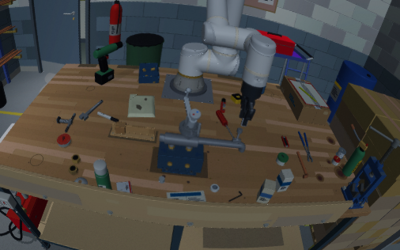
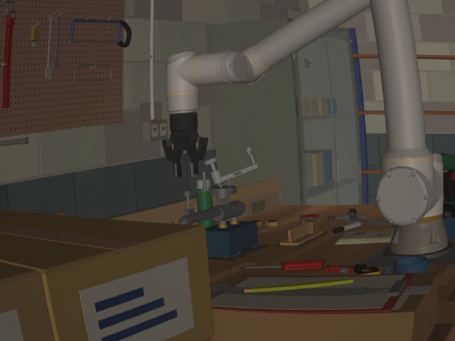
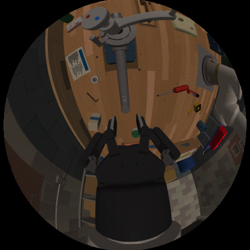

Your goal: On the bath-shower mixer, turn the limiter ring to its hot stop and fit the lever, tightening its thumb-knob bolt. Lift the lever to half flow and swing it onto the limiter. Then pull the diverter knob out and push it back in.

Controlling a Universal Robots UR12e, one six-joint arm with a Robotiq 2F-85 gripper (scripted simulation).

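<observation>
The grey bath-shower mixer (image 1: 201, 140) sits on a blue block (image 1: 180, 157) at the middle of the bench. Its lever (image 1: 189, 107) is fitted on top and stands raised, with a cap showing a red and a blue dot (image 3: 93, 17). The thumb-knob bolt (image 3: 93, 38) sticks out beside the cap. The diverter knob (image 1: 238, 130) rises from the right end of the mixer's long body (image 3: 122, 76). My gripper (image 1: 246, 123) hangs just above and slightly behind the diverter knob (image 2: 187, 195). The gripper (image 2: 184, 173) is open and holds nothing.
A red screwdriver (image 1: 221, 117) lies on the bench just left of the gripper. A cardboard box (image 1: 304, 99) stands to the right. A green cap (image 1: 282, 158), small cartons (image 1: 276, 184) and pliers (image 1: 305, 144) lie on the near right. A hex key (image 1: 235, 196) lies near the front edge.
</observation>
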